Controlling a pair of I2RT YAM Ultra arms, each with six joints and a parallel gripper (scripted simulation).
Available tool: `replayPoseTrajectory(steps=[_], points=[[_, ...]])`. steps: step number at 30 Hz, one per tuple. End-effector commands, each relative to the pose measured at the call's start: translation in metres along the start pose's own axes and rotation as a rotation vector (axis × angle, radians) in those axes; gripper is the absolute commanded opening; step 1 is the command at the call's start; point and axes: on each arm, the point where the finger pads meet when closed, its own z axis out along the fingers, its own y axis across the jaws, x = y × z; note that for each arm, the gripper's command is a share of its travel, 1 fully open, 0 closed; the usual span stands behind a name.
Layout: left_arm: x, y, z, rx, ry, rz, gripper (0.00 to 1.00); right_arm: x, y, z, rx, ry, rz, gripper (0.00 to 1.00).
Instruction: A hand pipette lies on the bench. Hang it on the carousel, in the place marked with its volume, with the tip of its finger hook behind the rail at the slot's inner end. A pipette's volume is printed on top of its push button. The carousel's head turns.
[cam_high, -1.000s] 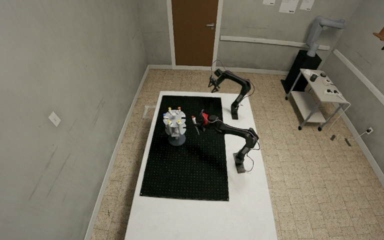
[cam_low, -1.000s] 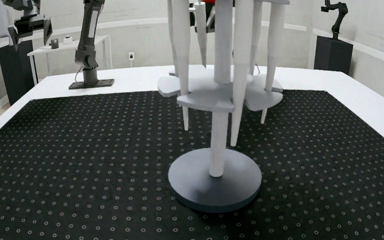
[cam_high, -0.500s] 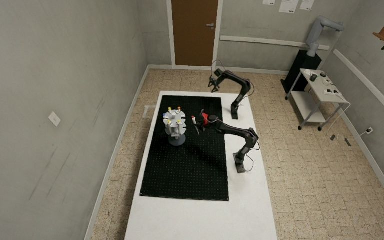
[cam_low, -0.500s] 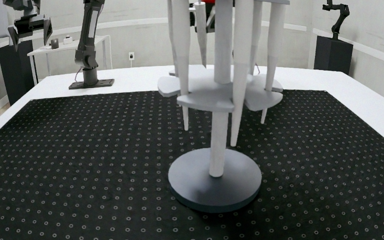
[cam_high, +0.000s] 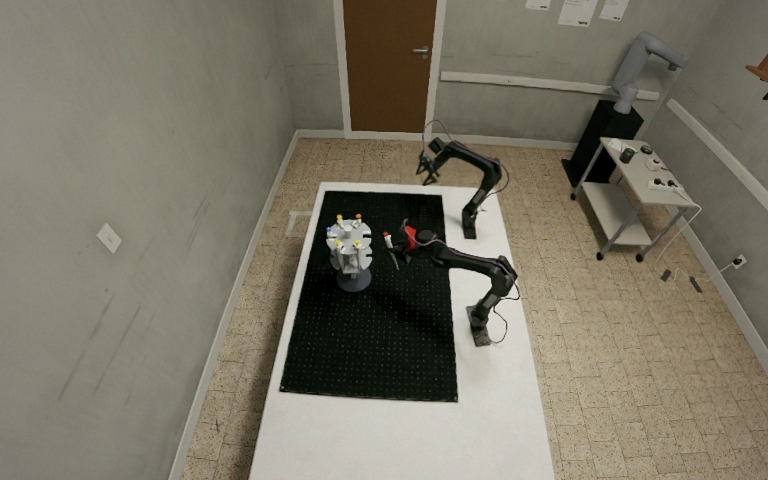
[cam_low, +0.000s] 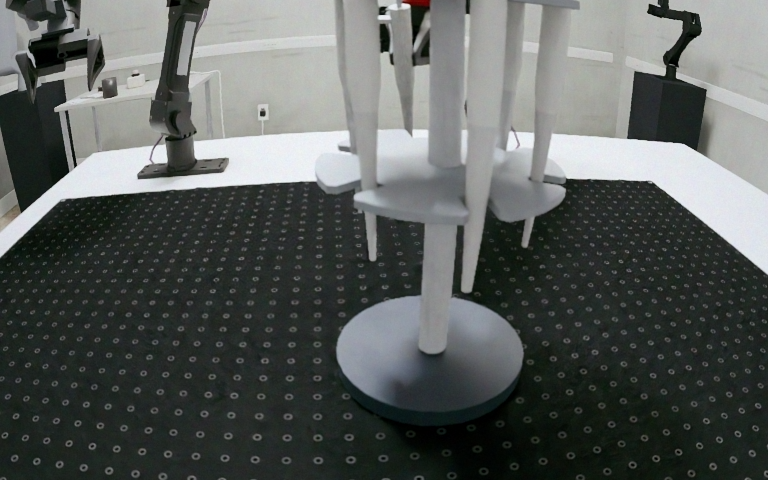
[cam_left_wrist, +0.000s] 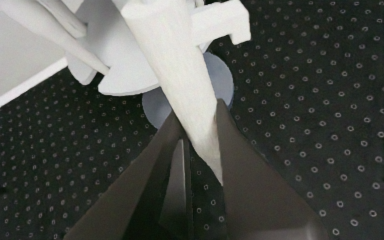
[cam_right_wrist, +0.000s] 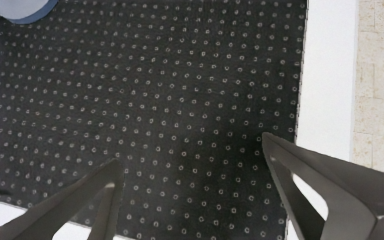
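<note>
With my left gripper (cam_high: 394, 249) (cam_low: 404, 49) (cam_left_wrist: 200, 110) closed around the pipette (cam_high: 388, 241) (cam_low: 402, 70) (cam_left_wrist: 180, 72), I hold it just beside the carousel (cam_high: 352, 230) (cam_low: 412, 204) (cam_left_wrist: 131, 75) — button up, tip down, leaning slightly. Its finger hook (cam_low: 385, 18) (cam_left_wrist: 218, 22) points sideways, so I judge it must turn toward the slot before going in — my wide-open right gripper (cam_high: 425, 178) (cam_low: 61, 93) (cam_right_wrist: 189, 153) (holding nothing) is farther off.

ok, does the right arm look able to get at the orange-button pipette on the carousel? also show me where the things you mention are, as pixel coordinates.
Probably yes: right gripper (cam_high: 423, 178) (cam_low: 62, 95) (cam_right_wrist: 191, 148) is open, and the orange-button pipette (cam_high: 358, 216) hangs on its side of the carousel (cam_high: 370, 232) (cam_low: 430, 390). Left gripper (cam_high: 394, 251) (cam_low: 403, 50) (cam_left_wrist: 196, 109) seems out of that path. Reach itself unclear.
</note>
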Motion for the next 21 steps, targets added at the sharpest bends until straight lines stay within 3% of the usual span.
replayPoseTrajectory(steps=[1, 4, 9, 11, 12, 21], points=[[-0.032, 0.002, -0.001, -0.004, -0.083, -0.013, 0.12, -0.007, -0.004, -0.004, 0.009, -0.024, -0.012, 1.00], [-0.014, 0.003, 0.004, -0.014, -0.107, 0.000, 0.12, -0.007, -0.004, -0.004, 0.009, -0.024, -0.012, 1.00], [-0.030, 0.005, 0.006, -0.010, -0.290, 0.000, 0.12, -0.007, -0.004, -0.004, 0.009, -0.024, -0.012, 1.00], [-0.030, 0.005, 0.006, -0.010, -0.290, 0.000, 0.12, -0.007, -0.004, -0.004, 0.009, -0.024, -0.012, 1.00], [-0.054, 0.003, 0.003, -0.006, -0.337, -0.008, 0.12, -0.007, -0.004, -0.004, 0.009, -0.024, -0.012, 1.00], [-0.059, 0.001, 0.003, -0.001, -0.337, -0.007, 0.12, -0.007, -0.004, -0.004, 0.009, -0.024, -0.012, 1.00]])
